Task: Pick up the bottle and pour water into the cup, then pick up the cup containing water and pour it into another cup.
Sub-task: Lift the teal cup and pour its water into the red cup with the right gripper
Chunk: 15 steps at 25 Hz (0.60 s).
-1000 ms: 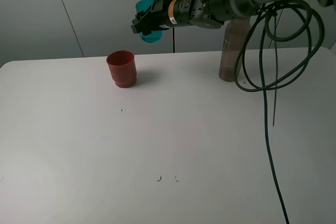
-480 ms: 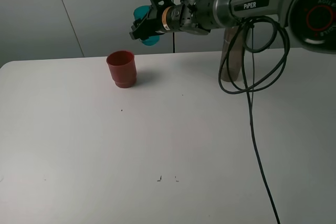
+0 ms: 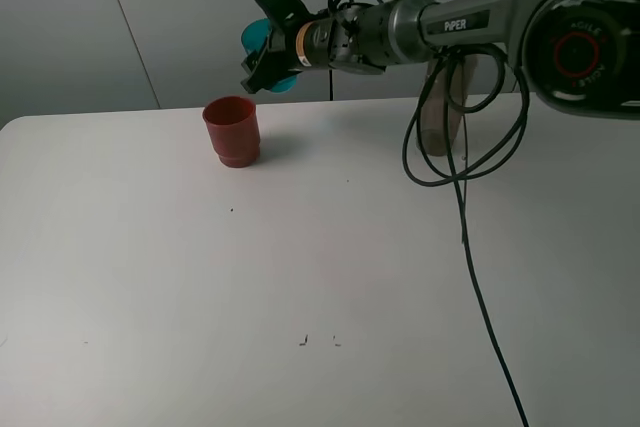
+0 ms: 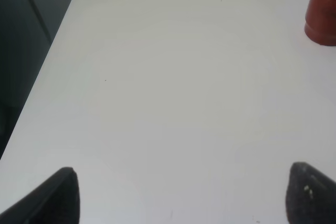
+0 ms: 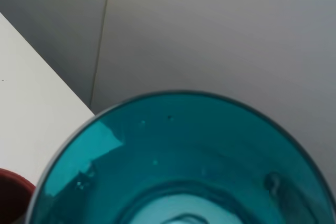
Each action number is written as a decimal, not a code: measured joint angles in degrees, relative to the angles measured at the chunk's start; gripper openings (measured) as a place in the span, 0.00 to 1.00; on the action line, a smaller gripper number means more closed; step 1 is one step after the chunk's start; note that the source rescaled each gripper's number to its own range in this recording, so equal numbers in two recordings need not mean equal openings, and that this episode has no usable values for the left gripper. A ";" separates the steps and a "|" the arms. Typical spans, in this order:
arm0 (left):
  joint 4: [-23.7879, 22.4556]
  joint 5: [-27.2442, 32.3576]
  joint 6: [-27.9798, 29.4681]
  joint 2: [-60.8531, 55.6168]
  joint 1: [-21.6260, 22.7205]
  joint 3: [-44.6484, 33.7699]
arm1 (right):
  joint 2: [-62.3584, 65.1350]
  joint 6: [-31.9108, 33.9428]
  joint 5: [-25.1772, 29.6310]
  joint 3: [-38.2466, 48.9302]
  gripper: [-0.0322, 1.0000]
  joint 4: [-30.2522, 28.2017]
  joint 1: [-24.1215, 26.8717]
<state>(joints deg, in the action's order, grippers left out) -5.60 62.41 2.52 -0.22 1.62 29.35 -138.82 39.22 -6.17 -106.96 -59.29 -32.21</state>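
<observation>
Carrying the translucent teal-blue plastic tumbler [image 3: 264, 37] clamped in my right gripper [image 3: 262, 65], I am swinging it further toward the upper left of the high view than a second ago. It is now tipping above the short opaque red plastic cup [image 3: 232, 130]. The tall smoky grey-brown plastic bottle [image 3: 437, 117] is standing behind my arm, upper right.

In the left wrist view my left gripper [image 4: 186, 198] is hanging spread wide and empty, the red cup [image 4: 321, 11] sitting at upper right.

In the right wrist view the tumbler [image 5: 184, 156] is filling the lower frame, the red rim [image 5: 10, 198] peeking in at lower left. No stream is showing; I judge the second pour is just beginning.
</observation>
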 joint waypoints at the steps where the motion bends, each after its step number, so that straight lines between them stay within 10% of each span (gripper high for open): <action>1: 0.00 0.00 0.00 0.00 0.00 0.00 | -0.27 -0.31 0.00 -0.26 0.08 0.00 0.00; 15: 0.00 0.00 0.00 0.00 0.00 0.00 | -1.84 -9.12 0.00 -2.31 0.08 -0.08 -0.27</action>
<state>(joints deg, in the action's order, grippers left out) -5.60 62.41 2.52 -0.22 1.62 29.35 -140.65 30.09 -6.17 -109.28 -59.37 -32.48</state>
